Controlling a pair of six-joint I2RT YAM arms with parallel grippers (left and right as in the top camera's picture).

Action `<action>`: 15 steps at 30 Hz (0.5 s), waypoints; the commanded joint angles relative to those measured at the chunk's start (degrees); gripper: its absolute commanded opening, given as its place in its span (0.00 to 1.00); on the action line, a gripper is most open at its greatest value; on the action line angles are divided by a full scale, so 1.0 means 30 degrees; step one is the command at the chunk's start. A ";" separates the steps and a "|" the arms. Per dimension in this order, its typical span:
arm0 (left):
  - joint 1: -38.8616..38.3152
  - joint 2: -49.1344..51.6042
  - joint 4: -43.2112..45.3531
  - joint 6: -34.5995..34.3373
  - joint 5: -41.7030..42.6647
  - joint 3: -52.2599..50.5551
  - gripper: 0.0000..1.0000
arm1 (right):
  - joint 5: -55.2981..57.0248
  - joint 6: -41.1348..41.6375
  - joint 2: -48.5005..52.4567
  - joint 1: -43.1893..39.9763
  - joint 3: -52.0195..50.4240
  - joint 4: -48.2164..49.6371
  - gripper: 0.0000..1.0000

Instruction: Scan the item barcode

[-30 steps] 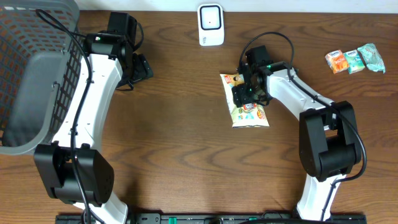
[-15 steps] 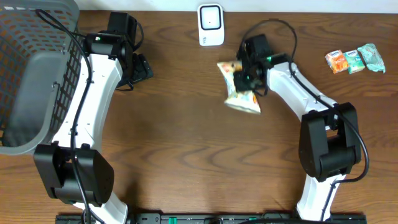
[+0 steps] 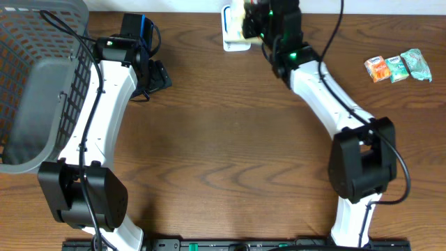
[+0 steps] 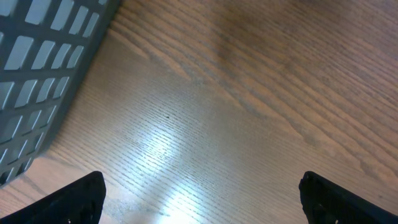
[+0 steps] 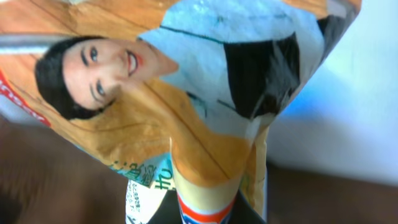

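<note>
The item is a snack bag printed with a smiling face; it fills the right wrist view. My right gripper is shut on the bag's lower edge. From overhead, the right gripper holds the bag up at the table's far edge, right over the white barcode scanner. The scanner's pale body shows just behind the bag. My left gripper rests open at the far left, its dark fingertips wide apart over bare wood.
A grey mesh basket stands at the far left, and its wall is close to the left gripper. An orange packet and two green ones lie at the far right.
The right gripper shut on the snack bag, lifted it off the table and carried it back and leftward to the scanner. The left arm stayed still.
</note>
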 commanded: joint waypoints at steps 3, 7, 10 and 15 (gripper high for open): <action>0.0066 -0.0095 -0.0073 0.0328 -0.0240 0.0066 0.98 | 0.1851 0.0204 0.2856 0.0328 0.0204 0.5421 0.01; 0.0066 -0.0095 -0.0073 0.0328 -0.0240 0.0066 0.98 | 0.2470 0.0109 0.4401 0.0328 0.0211 0.7978 0.01; 0.0066 -0.0095 -0.0073 0.0328 -0.0240 0.0066 0.98 | 0.2696 -0.1224 0.5078 0.0240 0.0211 0.9173 0.01; 0.0066 -0.0095 -0.0073 0.0328 -0.0240 0.0066 0.98 | 0.2776 -0.2448 0.5246 -0.0007 0.0211 0.8837 0.01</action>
